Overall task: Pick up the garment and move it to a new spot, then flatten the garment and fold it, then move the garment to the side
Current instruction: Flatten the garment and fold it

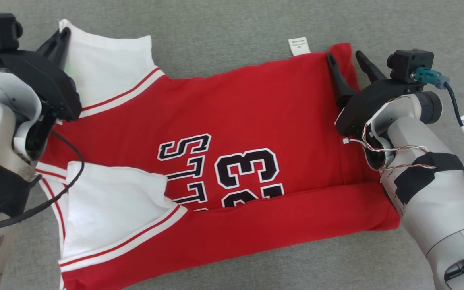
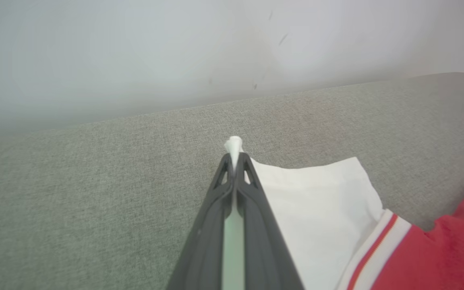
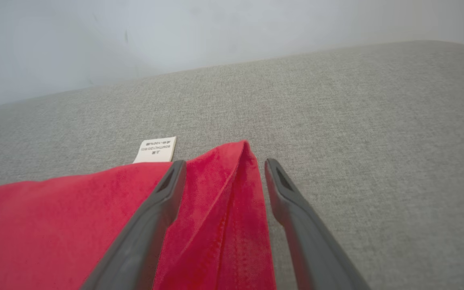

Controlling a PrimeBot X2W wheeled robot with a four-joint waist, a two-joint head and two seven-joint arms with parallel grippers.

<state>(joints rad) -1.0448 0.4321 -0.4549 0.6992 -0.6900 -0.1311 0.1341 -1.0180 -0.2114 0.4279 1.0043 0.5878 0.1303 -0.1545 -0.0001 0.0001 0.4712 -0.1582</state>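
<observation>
- Head view shows the garment (image 1: 256, 121), a red jersey with white sleeves, lying spread across the grey cloth surface (image 1: 232, 24). Its near long edge (image 1: 296, 209) is turned over onto the body.
- At the far left corner, the left tool (image 1: 56, 44) is pressed together on the tip of the far white sleeve (image 1: 103, 60). In the left wrist view a nub of white cloth pokes out past the tool's tips (image 2: 235, 159).
- At the far right, the right tool (image 1: 345, 57) stands spread, one finger on the red cloth and the other just outside the hem corner (image 1: 342, 52), beside the care label (image 1: 299, 45). It grips nothing.
- The step in hand appears to be taking both far corners so that the far side can be folded.
- The right tool should shut on the corner before anything rises. The right wrview view shows a doubled edge between the fingers (image 3: 167, 189), so the pinch should probably take both layers.
- The left pinch is shallow and on thin sleeve cloth, so a slow, even lift with both arms should keep it from slipping.
- Carrying both corners level would likely keep the fold line straight and the turned-over near edge undisturbed.
</observation>
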